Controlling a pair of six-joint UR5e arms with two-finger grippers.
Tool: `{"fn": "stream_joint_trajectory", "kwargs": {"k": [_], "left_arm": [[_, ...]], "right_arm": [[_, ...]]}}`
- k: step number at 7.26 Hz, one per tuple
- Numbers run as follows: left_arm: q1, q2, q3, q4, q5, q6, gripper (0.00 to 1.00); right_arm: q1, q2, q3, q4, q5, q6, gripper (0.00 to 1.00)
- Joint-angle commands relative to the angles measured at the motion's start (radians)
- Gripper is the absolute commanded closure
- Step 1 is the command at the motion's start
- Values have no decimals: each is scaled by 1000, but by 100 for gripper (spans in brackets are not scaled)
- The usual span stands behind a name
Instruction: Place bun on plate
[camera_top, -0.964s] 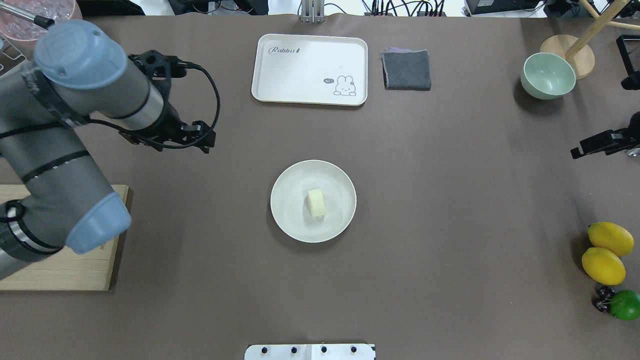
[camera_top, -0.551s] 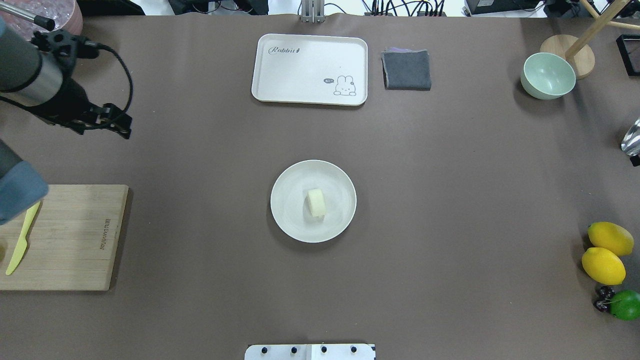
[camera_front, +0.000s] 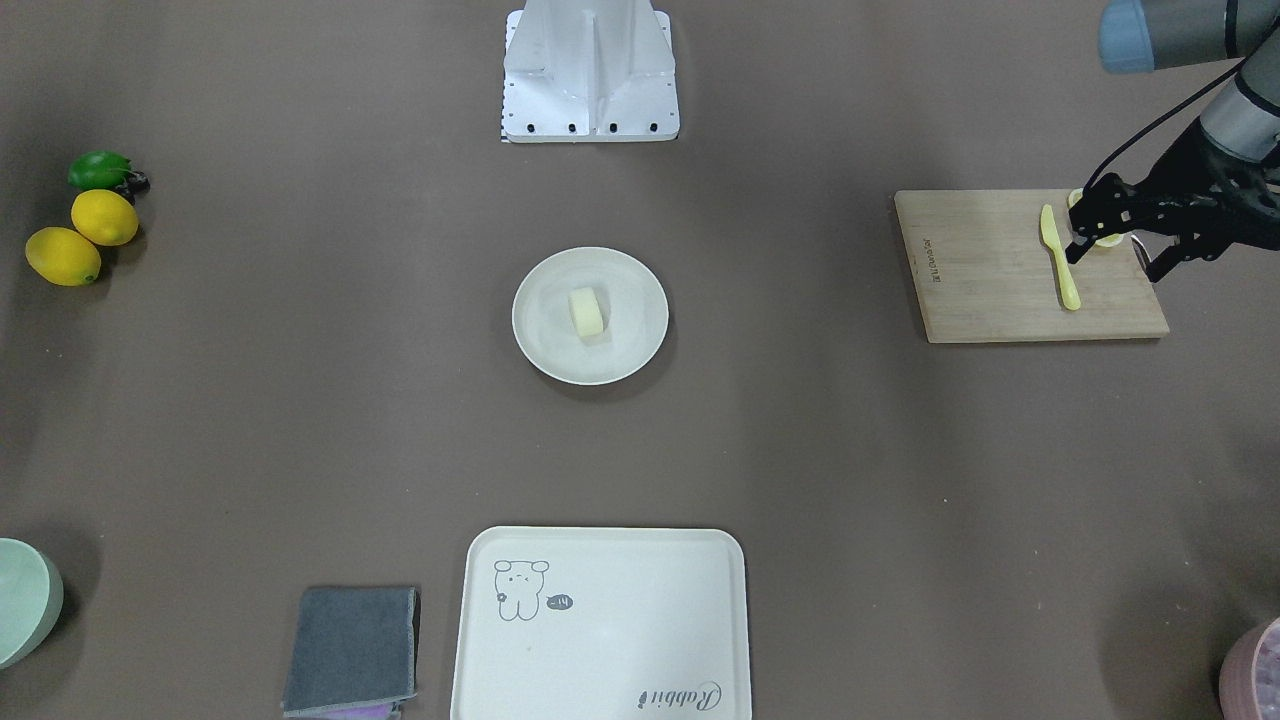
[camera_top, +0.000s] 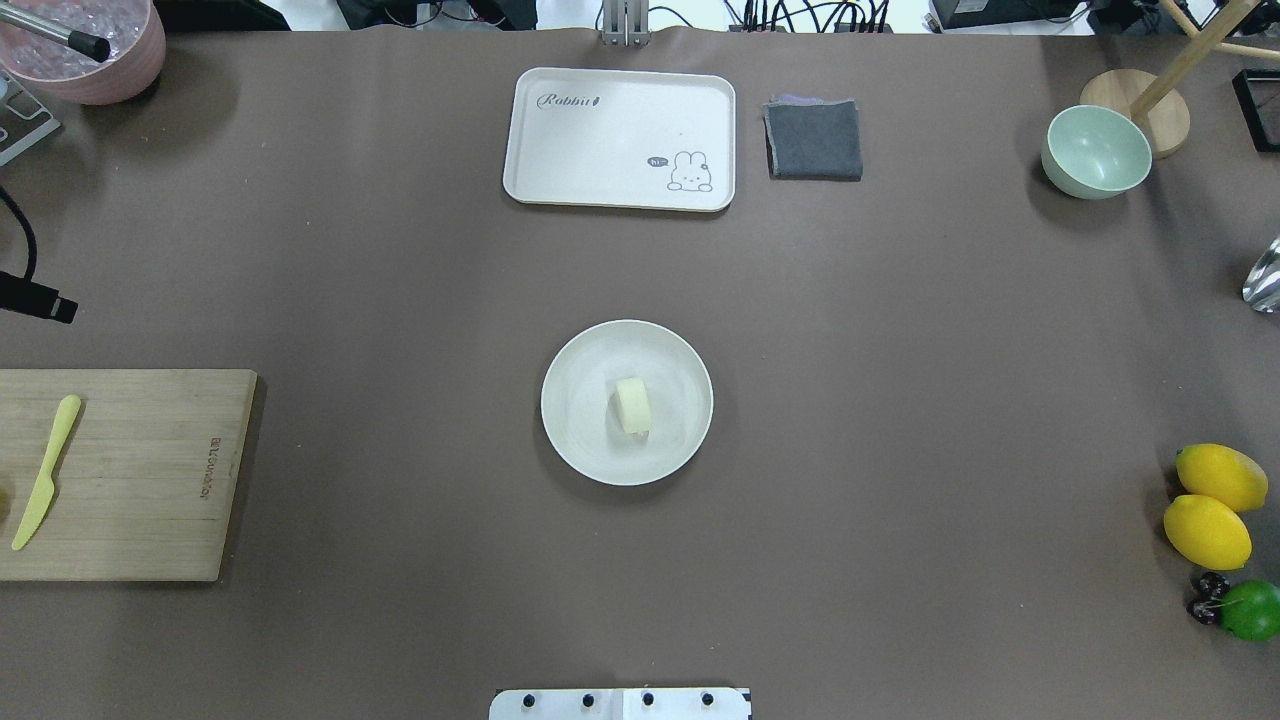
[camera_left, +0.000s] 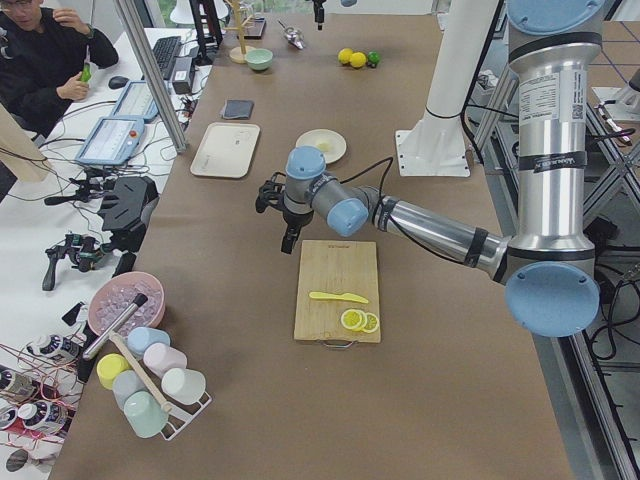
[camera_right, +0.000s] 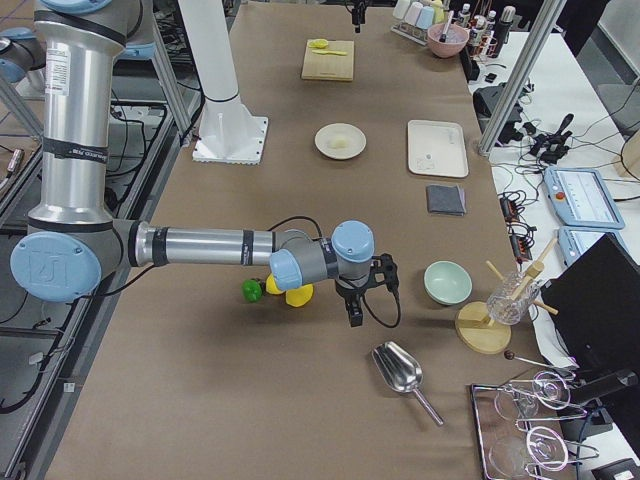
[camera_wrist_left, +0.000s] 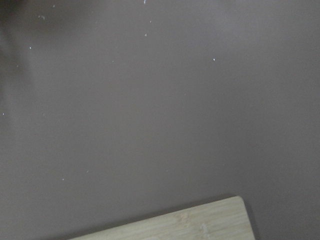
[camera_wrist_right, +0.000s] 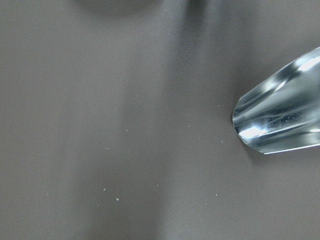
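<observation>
- At the table's left end, the left gripper (camera_front: 1113, 262) hangs above bare table just beyond the far edge of the cutting board (camera_top: 150, 480). In the front-facing view its fingers stand spread with nothing between them.
- From that gripper the bun lies to the robot's right and well apart, across a wide stretch of brown table.
- In the middle of the table the plate (camera_top: 580, 440) sits straight out from the robot's base. The bun (camera_top: 632, 405) rests on it, close to the centre and well inside the raised rim. Its longer side runs roughly toward and away from the robot, only slightly skewed.
- By this placement the task looks done: the bun is on the plate and neither arm touches it.
- At the right end, the right gripper (camera_right: 355, 308) hovers low over bare table, between the lemons (camera_top: 1210, 505) and the metal scoop (camera_right: 397, 368). Only the right side view shows it, and its jaws stand wide open.
- From there the bun lies to the robot's left, again well apart. The plate sits about midway between the two grippers, and neither arm looks clearly nearer. If the bun needed adjusting, either arm would need a long sideways reach to the middle.
</observation>
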Motion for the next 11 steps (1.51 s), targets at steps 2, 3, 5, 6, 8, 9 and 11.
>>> {"fn": "stream_joint_trajectory", "kwargs": {"k": [2,3,5,6,8,9,11], "left_arm": [[-104,25,82,-5,-223,6,2],[-133,25,135,3,-236,98,2],[-199,-42,213,227,-233,376,2],[-268,-55,215,335,-220,488,2],[-319,-88,215,533,-178,629,2],[-327,-75,213,531,-170,648,2],[-327,-70,226,538,-172,644,2]], "right_arm": [[11,-4,-13,3,-12,-1,0],[10,3,-24,2,-20,4,0],[10,12,-33,3,-32,1,0],[10,12,-39,2,-46,3,0],[10,12,-30,3,-37,9,0],[10,14,-25,2,-34,3,0],[55,5,-28,-9,29,-81,0]]}}
